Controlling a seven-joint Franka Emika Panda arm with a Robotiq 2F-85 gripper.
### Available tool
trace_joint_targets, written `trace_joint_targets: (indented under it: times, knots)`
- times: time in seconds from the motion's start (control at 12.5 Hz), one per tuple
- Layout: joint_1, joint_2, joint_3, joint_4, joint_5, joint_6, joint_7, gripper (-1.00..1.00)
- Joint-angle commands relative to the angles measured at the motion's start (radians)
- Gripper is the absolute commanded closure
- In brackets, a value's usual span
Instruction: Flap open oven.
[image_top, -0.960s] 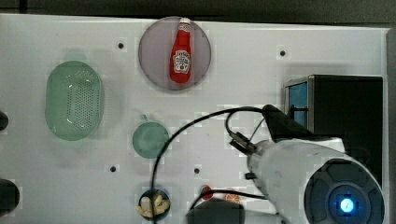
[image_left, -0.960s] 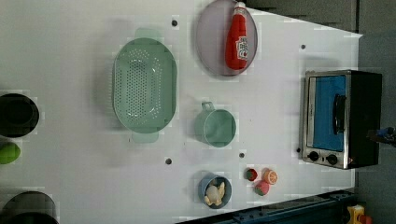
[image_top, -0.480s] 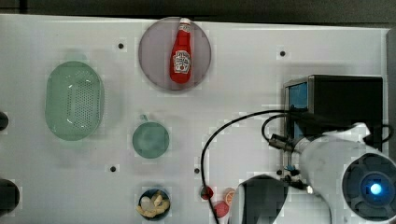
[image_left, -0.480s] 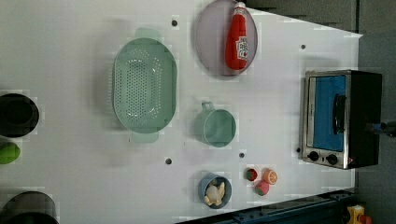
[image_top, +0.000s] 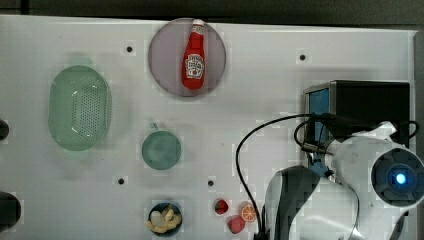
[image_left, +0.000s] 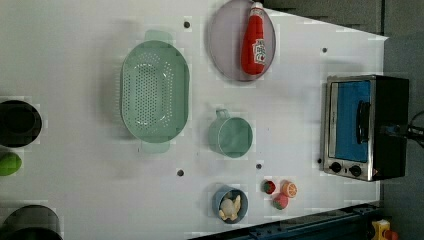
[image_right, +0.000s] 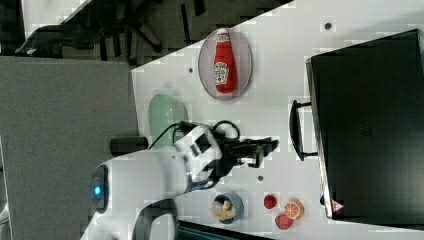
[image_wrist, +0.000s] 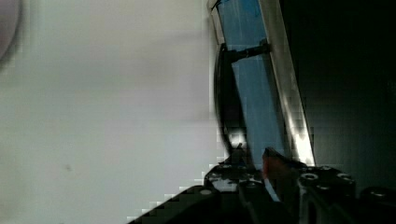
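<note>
The oven (image_top: 370, 107) stands at the top view's right edge, black on top, its blue-tinted door (image_wrist: 252, 102) shut and the dark bar handle (image_wrist: 226, 107) standing off it. In the left view the oven (image_left: 367, 127) shows its silver front and black knobs. My gripper (image_right: 265, 147) reaches toward the handle (image_right: 296, 131) in the right view and stops a short gap from it. In the wrist view the gripper (image_wrist: 256, 163) has its fingers a little apart, beside the handle's near end, with blue door showing between them. The arm (image_top: 360, 185) covers the table in front of the oven.
A ketchup bottle (image_top: 195, 57) lies on a grey plate (image_top: 165, 57). A green colander (image_top: 80, 107), a green cup (image_top: 161, 149), a small bowl of food (image_top: 164, 217) and toy fruit (image_top: 235, 215) sit on the white table. The fruit lies close to the arm's base.
The arm has swung toward the top view's right, from the table's middle to the oven's front. The oven door has stayed shut.
</note>
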Motion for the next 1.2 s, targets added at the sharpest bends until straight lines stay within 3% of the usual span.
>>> trace_joint_targets:
  times: [0.08,0.64,1.2]
  knots:
    - [-0.018,0.062,-0.013,0.003,0.005,0.102,-0.169,0.65]
    - [-0.02,0.214,-0.02,0.001,0.012,0.217,-0.172,0.65]
    - [0.011,0.239,0.008,-0.008,-0.007,0.214,-0.162,0.65]
